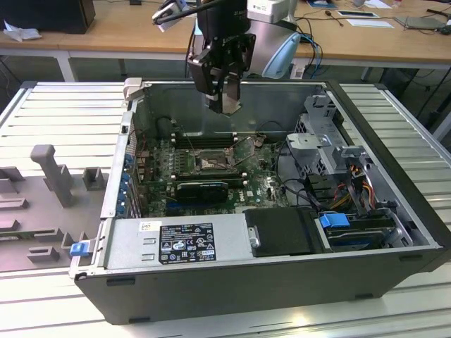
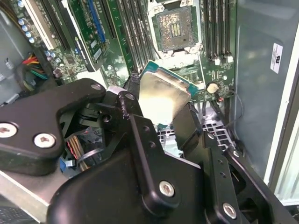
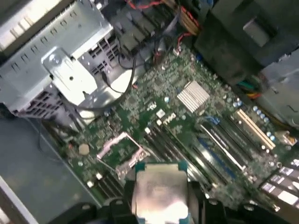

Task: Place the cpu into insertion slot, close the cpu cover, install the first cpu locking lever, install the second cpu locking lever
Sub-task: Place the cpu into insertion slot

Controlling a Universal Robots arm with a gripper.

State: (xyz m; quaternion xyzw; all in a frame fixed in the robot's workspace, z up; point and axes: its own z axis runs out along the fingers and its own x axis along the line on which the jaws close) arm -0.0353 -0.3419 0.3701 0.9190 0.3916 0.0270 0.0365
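The end effector (image 2: 159, 109) grips the cpu (image 2: 163, 93) in the air. The slot (image 2: 175, 29) is empty. Only the pick-up is done so far.

Glossy silvery metal cpu (image 2: 162, 92); matt black tool (image 2: 158, 109)

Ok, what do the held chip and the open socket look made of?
The chip: silvery metal top, dull satin finish catching glare, on a thin green board edge. The socket: dark pin field, probably plastic with fine metal contacts, inside a shiny metal frame.
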